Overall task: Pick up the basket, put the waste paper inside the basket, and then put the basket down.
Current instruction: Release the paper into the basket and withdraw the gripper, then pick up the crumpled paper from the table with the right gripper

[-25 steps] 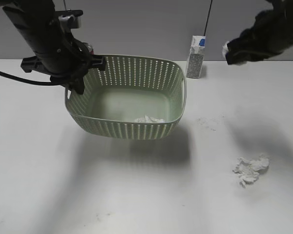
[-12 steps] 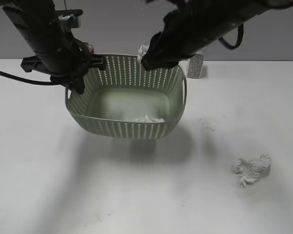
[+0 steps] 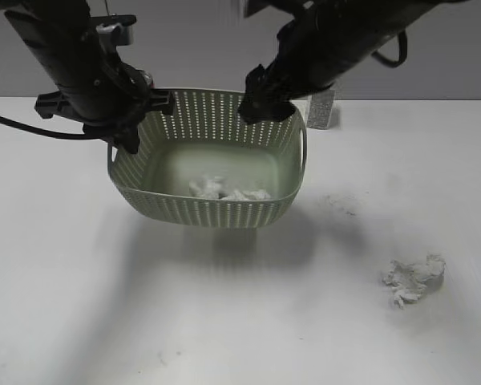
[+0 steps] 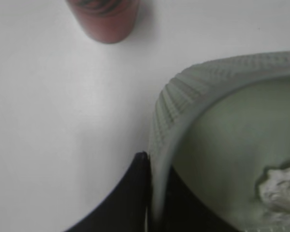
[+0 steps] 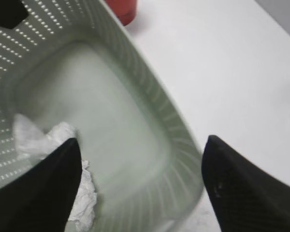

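The pale green basket [image 3: 260,156] hangs above the table, held by its left rim. My left gripper [image 3: 127,132] is shut on that rim; the left wrist view shows the rim [image 4: 160,145] pinched between the jaws [image 4: 154,193]. Two wads of waste paper [image 3: 224,190] lie inside the basket, also seen in the right wrist view [image 5: 63,140]. My right gripper [image 3: 260,104] hovers over the basket's back right corner, open and empty [image 5: 140,169]. A third wad of waste paper [image 3: 413,278] lies on the table at the right.
A white-and-blue carton [image 3: 325,108] stands behind the basket, partly hidden by my right arm. A red can [image 4: 104,19] stands on the table behind the basket's back left corner, also seen in the right wrist view [image 5: 123,9].
My right arm swung from the far right to over the basket with a wad, then opened. The wad now lies inside the basket beside the first. The basket and left arm stayed still.
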You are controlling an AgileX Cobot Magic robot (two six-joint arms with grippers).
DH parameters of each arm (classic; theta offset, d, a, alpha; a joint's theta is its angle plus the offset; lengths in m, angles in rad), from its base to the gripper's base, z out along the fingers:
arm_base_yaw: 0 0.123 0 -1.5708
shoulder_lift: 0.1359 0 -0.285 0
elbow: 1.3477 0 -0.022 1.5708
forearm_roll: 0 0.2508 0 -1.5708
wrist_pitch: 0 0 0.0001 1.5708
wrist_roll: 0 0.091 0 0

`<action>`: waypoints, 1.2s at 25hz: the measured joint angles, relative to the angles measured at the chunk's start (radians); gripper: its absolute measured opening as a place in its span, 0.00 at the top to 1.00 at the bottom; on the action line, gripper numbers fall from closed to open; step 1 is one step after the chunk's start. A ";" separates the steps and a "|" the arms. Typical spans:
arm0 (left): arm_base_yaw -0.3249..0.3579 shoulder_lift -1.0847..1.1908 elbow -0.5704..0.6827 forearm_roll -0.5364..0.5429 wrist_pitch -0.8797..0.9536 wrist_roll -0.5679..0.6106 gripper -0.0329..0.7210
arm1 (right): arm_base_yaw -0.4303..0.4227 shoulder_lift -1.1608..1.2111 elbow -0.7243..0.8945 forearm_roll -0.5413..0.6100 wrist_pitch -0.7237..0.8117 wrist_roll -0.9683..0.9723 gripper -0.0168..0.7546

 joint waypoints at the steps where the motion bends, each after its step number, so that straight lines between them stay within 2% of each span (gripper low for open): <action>1: 0.000 0.000 0.000 0.000 0.000 0.000 0.95 | -0.002 -0.011 -0.016 -0.045 0.021 0.051 0.22; 3: 0.000 0.000 0.000 0.000 0.002 0.000 0.95 | -0.014 -0.037 -0.063 -0.162 0.108 0.170 0.23; 5: 0.000 0.000 0.000 -0.001 0.005 0.000 0.95 | -0.048 -0.052 -0.108 -0.231 0.226 0.288 0.23; 9: 0.000 0.000 0.000 -0.001 0.009 0.000 0.95 | -0.162 -0.057 -0.136 -0.282 0.515 0.369 0.23; 13: 0.000 0.000 0.000 -0.001 0.024 0.000 0.95 | -0.225 -0.097 -0.018 -0.292 0.575 0.386 0.23; 16: 0.000 0.000 0.000 0.000 0.035 0.000 0.95 | -0.227 -0.155 0.154 -0.281 0.492 0.399 0.23; 20: 0.000 0.000 0.000 0.001 0.038 0.000 0.95 | -0.227 -0.196 0.398 -0.228 0.264 0.431 0.23; 24: 0.000 0.000 0.000 0.002 0.039 0.000 0.95 | -0.227 -0.196 0.598 -0.262 0.032 0.514 0.23; 27: 0.000 0.000 0.000 0.002 0.039 0.000 0.95 | -0.227 -0.194 0.688 -0.291 -0.126 0.534 0.23; 30: 0.000 0.000 0.000 0.002 0.039 0.000 0.95 | -0.227 -0.163 0.719 -0.297 -0.210 0.537 0.23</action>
